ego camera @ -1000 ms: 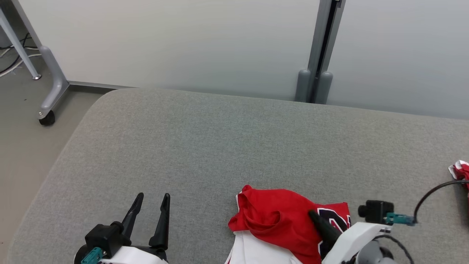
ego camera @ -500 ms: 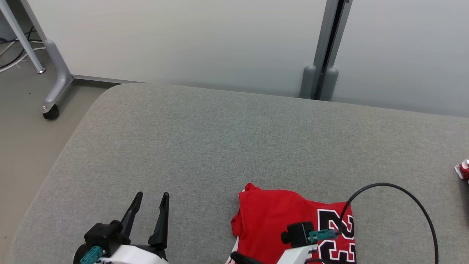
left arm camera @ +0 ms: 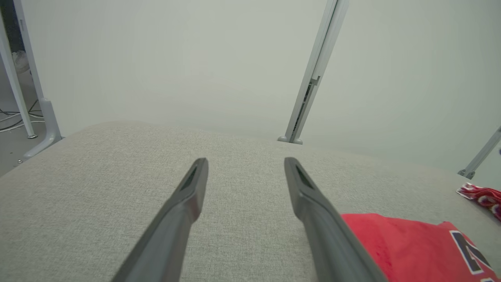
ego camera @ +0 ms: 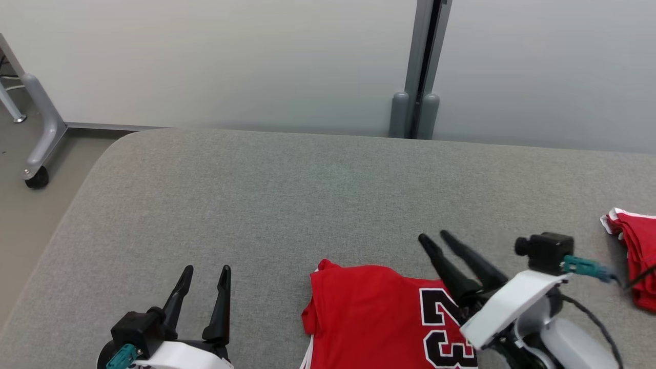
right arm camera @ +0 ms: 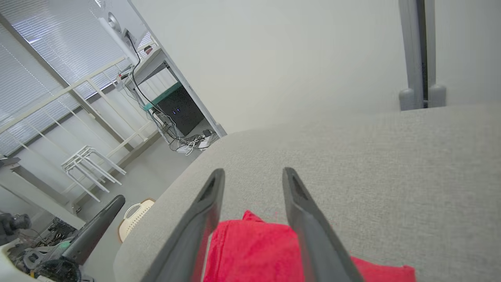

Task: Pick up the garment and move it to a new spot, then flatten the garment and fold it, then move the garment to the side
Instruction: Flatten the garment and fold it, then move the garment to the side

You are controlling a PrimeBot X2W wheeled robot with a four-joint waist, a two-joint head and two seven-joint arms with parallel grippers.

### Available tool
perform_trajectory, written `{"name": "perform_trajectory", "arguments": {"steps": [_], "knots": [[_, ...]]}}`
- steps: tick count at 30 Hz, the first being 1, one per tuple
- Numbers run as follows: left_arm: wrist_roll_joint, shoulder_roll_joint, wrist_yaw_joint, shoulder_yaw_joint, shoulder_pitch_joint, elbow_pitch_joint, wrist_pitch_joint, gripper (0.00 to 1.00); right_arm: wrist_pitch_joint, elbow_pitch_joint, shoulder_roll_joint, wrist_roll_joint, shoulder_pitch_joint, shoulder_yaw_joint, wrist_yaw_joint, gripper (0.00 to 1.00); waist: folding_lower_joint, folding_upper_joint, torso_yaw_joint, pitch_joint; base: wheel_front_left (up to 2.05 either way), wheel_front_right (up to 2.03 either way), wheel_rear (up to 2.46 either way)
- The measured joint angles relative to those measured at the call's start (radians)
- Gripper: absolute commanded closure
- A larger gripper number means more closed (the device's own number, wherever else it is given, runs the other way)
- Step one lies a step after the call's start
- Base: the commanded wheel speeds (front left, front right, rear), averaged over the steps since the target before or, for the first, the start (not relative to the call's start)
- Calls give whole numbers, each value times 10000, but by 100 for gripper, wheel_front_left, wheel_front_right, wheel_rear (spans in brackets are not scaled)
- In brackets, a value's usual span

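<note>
A red jersey (ego camera: 369, 323) with a black and white number 23 lies folded flat on the grey cushioned surface (ego camera: 287, 205), near its front edge. My right gripper (ego camera: 434, 237) hovers open over the jersey's far right corner, holding nothing; in the right wrist view its fingers (right arm camera: 301, 219) frame the red cloth (right arm camera: 254, 250). My left gripper (ego camera: 206, 269) stands open and holds nothing, to the left of the jersey and apart from it. In the left wrist view the jersey (left arm camera: 411, 246) lies just right of the fingers (left arm camera: 313, 211).
A second red and white garment (ego camera: 633, 246) lies folded at the surface's right edge. A pale partition wall with a grey post (ego camera: 417, 66) runs behind. A wheeled table leg (ego camera: 38, 138) stands on the floor at left.
The right gripper has let go of the jersey and swung up to its right corner, open. The bunched cloth now lies flat. The head camera has shifted; the left gripper is still.
</note>
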Motion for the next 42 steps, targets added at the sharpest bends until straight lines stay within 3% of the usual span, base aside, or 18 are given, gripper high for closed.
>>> {"name": "perform_trajectory", "arguments": {"steps": [5, 10, 19, 24, 32, 42], "knots": [[2, -8, 13, 94, 19, -42, 0, 0, -485, -445, -525, -947, 118, -1325, 0, 0, 0, 0, -262, -59, 0, 0, 0], [13, -12, 13, 286, 37, -186, 0, 0, -677, -1003, -637, -2347, 639, -2704, 0, 0, 0, 0, -520, -166, 0, 0, 0], [290, -84, 115, 568, 83, -675, -2, 0, -635, -1354, 401, -4483, 2115, -5081, 0, 0, 0, 0, -829, -291, 0, 0, 0], [378, -125, 132, 683, 248, -832, -2, 0, -1116, -1166, 640, -5093, 2478, -5457, 2, 0, 0, 0, -909, -294, 0, 0, 0], [499, -178, 102, 723, 275, -786, 0, 0, -1839, 119, 660, -5693, 2625, -5459, 2, 0, 0, 0, -878, -253, 0, 0, 0], [610, -219, 13, 740, 268, -686, 0, 0, -2153, 884, 777, -5810, 2373, -5218, 2, 0, -1, 0, -854, -202, 0, 0, 0]]}}
